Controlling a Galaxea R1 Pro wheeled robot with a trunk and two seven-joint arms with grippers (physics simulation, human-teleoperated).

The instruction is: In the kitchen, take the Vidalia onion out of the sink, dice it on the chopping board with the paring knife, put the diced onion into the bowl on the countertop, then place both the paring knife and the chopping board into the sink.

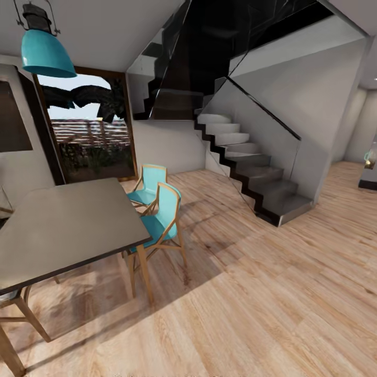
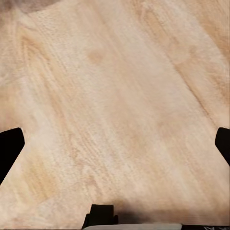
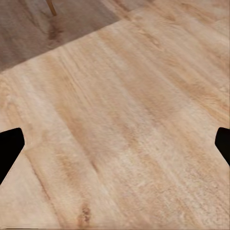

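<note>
The Vidalia onion, sink, chopping board, paring knife, bowl and countertop are out of view; the head view looks into a dining area with a staircase. In the left wrist view my left gripper is open, its dark fingertips far apart above bare wooden floor. The right wrist view has my right gripper open in the same way, fingertips wide apart and nothing between them, over the wooden floor.
A grey dining table stands at the left with two teal chairs beside it. A teal pendant lamp hangs above. A dark staircase with a glass rail rises at centre right. Open wooden floor spreads ahead and right.
</note>
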